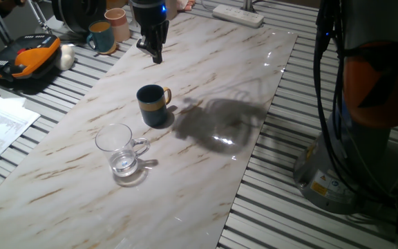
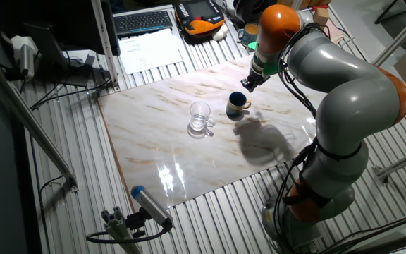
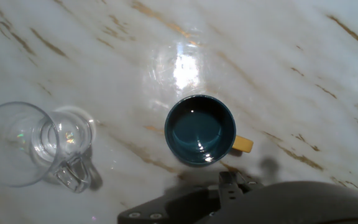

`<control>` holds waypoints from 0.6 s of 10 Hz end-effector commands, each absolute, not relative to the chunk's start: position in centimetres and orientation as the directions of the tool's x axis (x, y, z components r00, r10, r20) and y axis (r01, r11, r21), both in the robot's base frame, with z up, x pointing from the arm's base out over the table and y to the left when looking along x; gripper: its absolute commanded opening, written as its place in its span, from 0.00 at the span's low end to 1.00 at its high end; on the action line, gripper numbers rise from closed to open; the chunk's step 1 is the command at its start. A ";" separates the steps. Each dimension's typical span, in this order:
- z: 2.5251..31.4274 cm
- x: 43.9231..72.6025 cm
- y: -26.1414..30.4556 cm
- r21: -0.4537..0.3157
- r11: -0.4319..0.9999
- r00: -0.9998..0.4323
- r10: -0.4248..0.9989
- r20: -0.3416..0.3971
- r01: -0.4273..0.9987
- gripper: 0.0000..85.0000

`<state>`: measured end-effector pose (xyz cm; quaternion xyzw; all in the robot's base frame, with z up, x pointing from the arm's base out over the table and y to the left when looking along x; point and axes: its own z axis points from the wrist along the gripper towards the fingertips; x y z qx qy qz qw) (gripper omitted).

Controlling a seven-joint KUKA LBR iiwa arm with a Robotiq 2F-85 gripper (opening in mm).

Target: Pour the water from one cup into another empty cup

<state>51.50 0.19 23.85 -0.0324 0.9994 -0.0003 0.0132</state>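
Glass is what you are about to take hold of: the clear mug [image 1: 121,153] stands upright on the marble tabletop [image 1: 206,83], near the dark blue mug [image 1: 152,105] but apart from it, its loop handle [image 1: 139,145] turned to the side. A shallow pool of water [image 1: 124,164] lies in its bottom, so expect it to be light for its size, though rigid, smooth, slippery under metal fingers, and likely to crack if you pinch hard or knock it over. You would do best to grasp the wall below the rim, or across the body beside the handle, with gentle force; the thin handle alone looks a poor hold and would let the mug swing. The gripper [image 1: 157,54] hangs above the table, beyond the blue mug and well apart from the glass, holding nothing; its fingers look close together, but you cannot tell for certain. From the hand view the blue mug sits just under the hand, its inside looking empty
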 end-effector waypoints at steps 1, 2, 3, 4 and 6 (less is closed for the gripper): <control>23.9 51.5 0.2 0.000 0.998 -0.998 -0.065 -0.025 -0.065 0.00; 23.9 51.5 0.2 0.000 0.998 -0.998 -0.063 -0.025 -0.063 0.00; 23.8 51.5 0.2 0.001 0.998 -0.998 -0.062 -0.025 -0.062 0.00; 23.8 51.5 0.4 -0.006 0.999 -0.998 -0.051 -0.025 -0.051 0.00; 23.9 51.5 0.7 -0.009 0.999 -0.999 -0.045 -0.023 -0.045 0.00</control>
